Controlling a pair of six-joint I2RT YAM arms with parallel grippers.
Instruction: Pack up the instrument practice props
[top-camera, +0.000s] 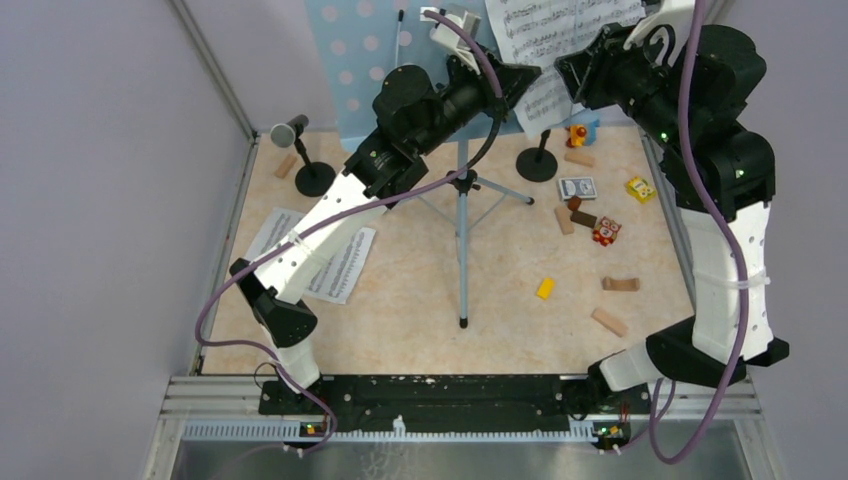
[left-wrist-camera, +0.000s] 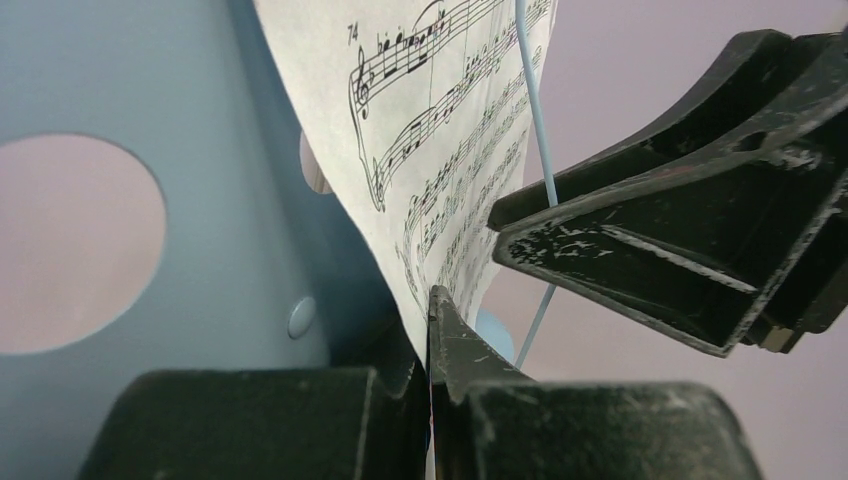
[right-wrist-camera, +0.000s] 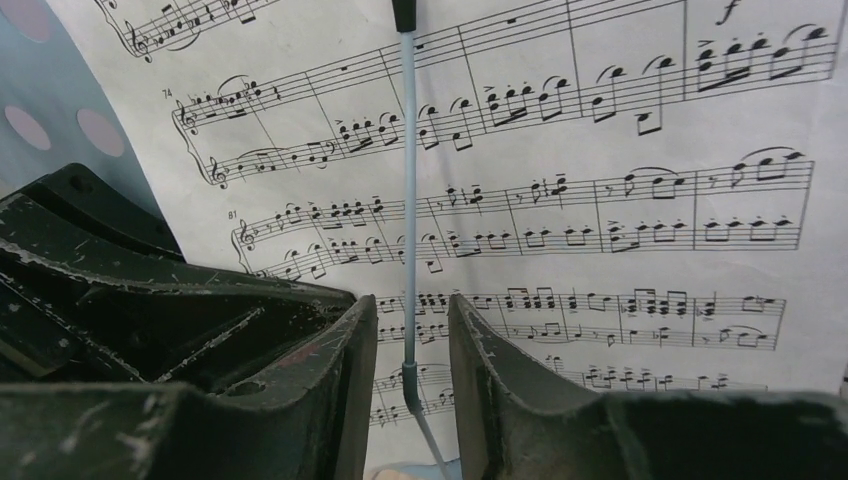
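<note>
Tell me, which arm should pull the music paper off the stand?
Left, probably. The left gripper is shut on the left edge of the music sheet. The right gripper is open, its fingers either side of the thin blue wire across the page, gripping no paper.

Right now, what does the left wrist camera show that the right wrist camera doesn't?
Left wrist only: the left gripper pinching the music sheet's left edge, with the right gripper seen from outside beside it. Right wrist only: the printed staves face on, and the right gripper's fingers apart either side of the thin blue retaining wire. Both: the sheet, that wire and the light blue music desk.
</note>
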